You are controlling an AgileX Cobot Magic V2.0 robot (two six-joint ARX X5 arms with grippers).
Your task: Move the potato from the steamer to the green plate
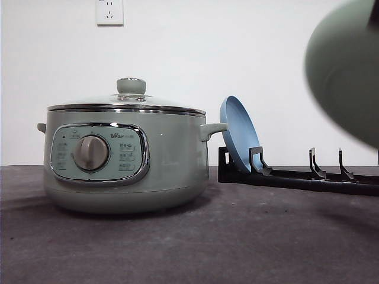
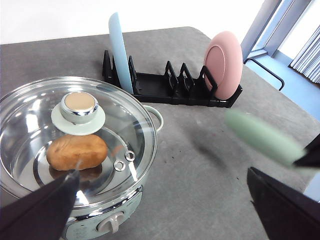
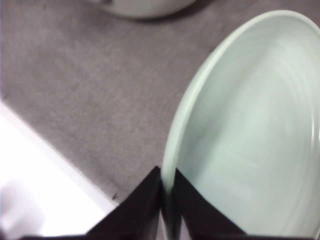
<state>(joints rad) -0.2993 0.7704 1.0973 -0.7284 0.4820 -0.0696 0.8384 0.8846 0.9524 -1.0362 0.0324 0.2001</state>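
Right gripper (image 3: 166,200) clamped on the rim of the glossy green plate (image 3: 250,140), held in the air, edge blurred. Left gripper (image 2: 165,200): dark fingers spread wide, holding nothing. Matte orange-brown potato (image 2: 76,151) sits inside the sage steamer (image 1: 124,157), under the closed glass lid (image 2: 30,130). Black rack (image 2: 170,90) behind holds a blue plate (image 1: 238,133) and a pink plate (image 2: 223,65) upright. Grey table (image 1: 237,236) has a rough, felt-like surface.

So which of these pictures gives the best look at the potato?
The left wrist view. It looks down through the steamer's glass lid, so the potato shows whole, lying inside. In the front view the steamer is seen side-on and its wall hides the inside. The right wrist view shows the green plate, gripped at its rim.
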